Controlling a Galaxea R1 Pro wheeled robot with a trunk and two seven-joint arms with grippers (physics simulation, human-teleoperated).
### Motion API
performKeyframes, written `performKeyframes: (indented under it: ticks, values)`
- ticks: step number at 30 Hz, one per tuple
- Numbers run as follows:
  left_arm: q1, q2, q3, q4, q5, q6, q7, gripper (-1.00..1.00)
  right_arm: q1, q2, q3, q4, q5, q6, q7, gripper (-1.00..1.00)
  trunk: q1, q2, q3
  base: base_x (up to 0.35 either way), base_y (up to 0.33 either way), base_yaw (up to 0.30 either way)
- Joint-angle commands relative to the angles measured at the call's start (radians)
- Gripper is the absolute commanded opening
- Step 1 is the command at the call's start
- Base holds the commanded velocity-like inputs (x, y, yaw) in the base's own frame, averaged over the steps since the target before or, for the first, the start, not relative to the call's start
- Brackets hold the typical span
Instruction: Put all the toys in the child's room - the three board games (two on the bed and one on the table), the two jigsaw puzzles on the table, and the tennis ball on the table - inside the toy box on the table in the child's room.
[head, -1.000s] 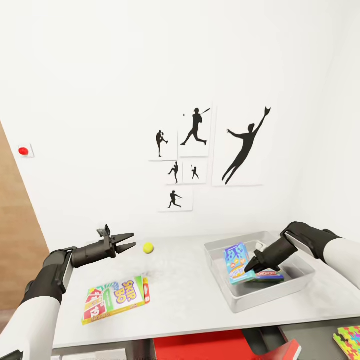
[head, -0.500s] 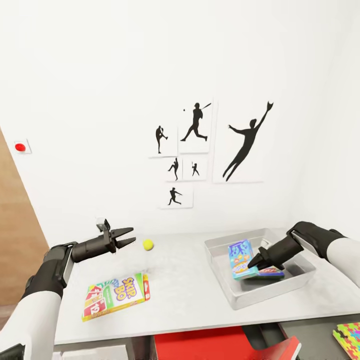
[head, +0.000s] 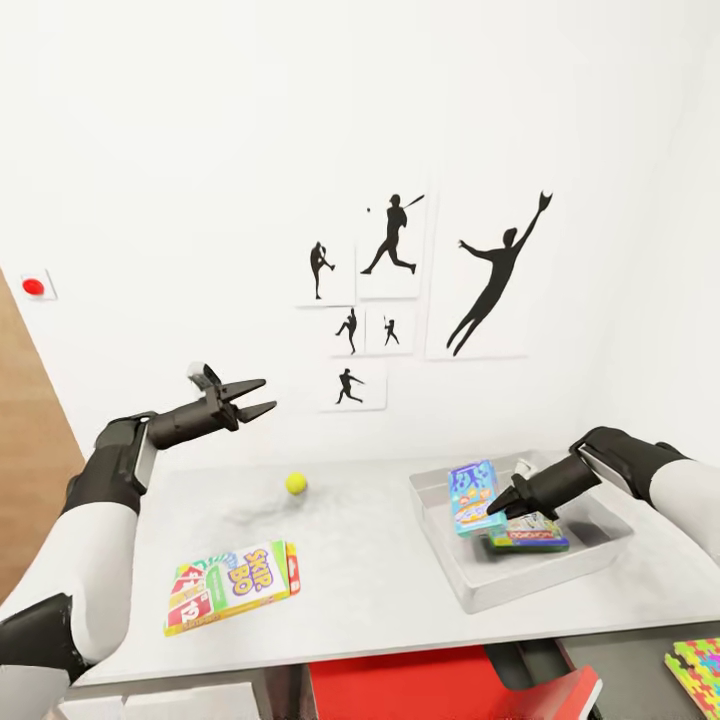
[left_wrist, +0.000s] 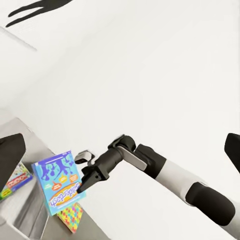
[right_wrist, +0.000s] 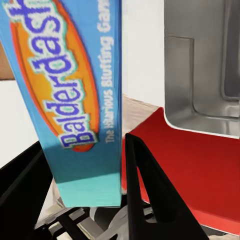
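A flat blue box (head: 471, 497) w/ glossy printed faces is gripped by the right pincer (head: 497, 508) above the shallow grey tray (head: 600, 556), stood on edge, long axis roughly upright, over a green box (head: 535, 535) lying flat inside. The left pincer (head: 259, 397) is held released above the matte tabletop (head: 380, 590), w/ the round fuzzy ball (head: 295, 484) and flat SKIP-BO box (head: 232, 588) resting on it.

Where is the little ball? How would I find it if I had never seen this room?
Look at the long light grey table under the black baseball-player pictures on the white wall. Near its back edge, left of the grey toy box and behind the SKIP-BO box, lies the tennis ball. It is the one small, round, yellow-green thing; everything else there is flat and boxy.
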Motion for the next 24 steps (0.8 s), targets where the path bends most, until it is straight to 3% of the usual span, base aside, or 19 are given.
performKeyframes:
  ticks: [1,9,24]
  values:
    - [-0.006,-0.001,0.002,0.005,-0.008,0.010,-0.007,1.00,-0.005,-0.001,0.006,-0.001,-0.003,0.005,0.004,-1.00,0.000,-0.001,-0.002,0.000,0.000,0.000]
    - [-0.050,-0.001,0.002,0.061,-0.009,0.010,-0.007,1.00,-0.035,0.007,0.005,0.052,-0.004,0.005,0.007,-1.00,0.000,-0.001,-0.016,0.000,0.000,0.000]
    - [-0.056,-0.001,0.002,0.067,-0.010,0.010,-0.007,1.00,-0.064,0.024,0.007,0.089,0.000,0.005,0.012,-1.00,0.000,-0.001,-0.040,0.000,0.000,0.000]
